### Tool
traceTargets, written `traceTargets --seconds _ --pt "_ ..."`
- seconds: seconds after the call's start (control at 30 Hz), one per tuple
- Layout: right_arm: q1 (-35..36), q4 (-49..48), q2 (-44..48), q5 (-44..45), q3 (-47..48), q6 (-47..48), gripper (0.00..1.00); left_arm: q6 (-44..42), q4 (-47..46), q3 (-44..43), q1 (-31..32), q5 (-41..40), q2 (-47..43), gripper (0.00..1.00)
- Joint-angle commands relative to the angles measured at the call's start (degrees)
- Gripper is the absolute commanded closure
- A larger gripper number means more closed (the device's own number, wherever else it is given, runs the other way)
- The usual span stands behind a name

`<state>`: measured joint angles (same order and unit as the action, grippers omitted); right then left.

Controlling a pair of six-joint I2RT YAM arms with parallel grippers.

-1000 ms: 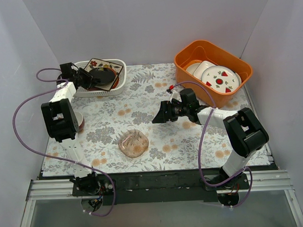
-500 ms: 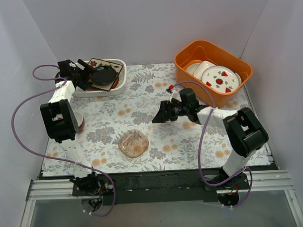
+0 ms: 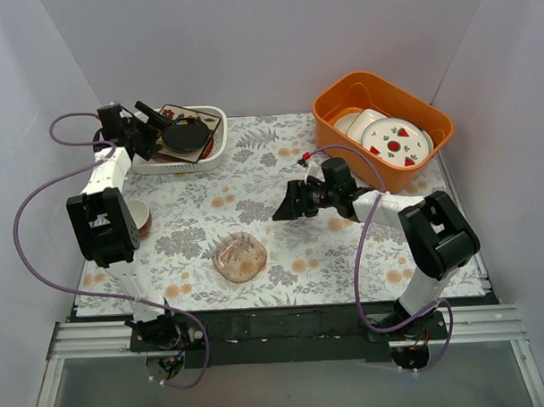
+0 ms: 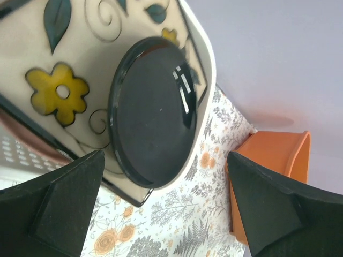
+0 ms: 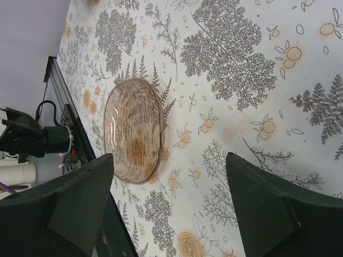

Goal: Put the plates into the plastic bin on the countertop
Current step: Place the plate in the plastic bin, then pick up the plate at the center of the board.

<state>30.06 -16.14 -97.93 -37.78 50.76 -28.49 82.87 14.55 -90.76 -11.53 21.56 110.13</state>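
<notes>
Partly done: dark dish [image 3: 184, 135] on cream flowered square [image 4: 48, 59] in plastic bin [image 3: 177, 165]; pink plate [image 3: 239, 257] and small red dish [image 3: 141, 218] on counter [image 3: 279, 159]; left end effector [image 3: 158, 132] and right end effector [image 3: 281, 210] gape wide, empty.

A black round dish [image 4: 153, 112] lies on a cream flowered square plate [image 4: 59, 91] in the white bin [image 3: 174, 165] at the desk's [image 3: 280, 167] far-left corner. A clear pinkish plate [image 3: 239, 257] lies flat near the front.
</notes>
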Motion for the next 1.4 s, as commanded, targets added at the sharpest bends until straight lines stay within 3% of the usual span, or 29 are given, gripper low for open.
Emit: traceTargets --seconds 0.0,0.17,0.53,1.37 --pt "0.2 0.1 -1.0 -1.9 2.9 0.6 0.08 -1.0 -0.2 3.8 -0.2 1.6 -6.1 0.02" --pt "1.2 2.7 -2.9 -3.1 4.7 1.6 0.10 -0.5 -0.7 7.9 -0.2 3.6 -10.0 0.02" --pt "3.2 6.2 -6.7 -4.8 8.2 3.7 0.16 2.0 -6.8 27.5 1.9 6.8 -25.7 0.02" --pt "7.5 14.6 -11.6 -3.2 15.2 7.7 0.22 3.7 -9.6 60.6 13.8 -2.4 -51.3 0.02"
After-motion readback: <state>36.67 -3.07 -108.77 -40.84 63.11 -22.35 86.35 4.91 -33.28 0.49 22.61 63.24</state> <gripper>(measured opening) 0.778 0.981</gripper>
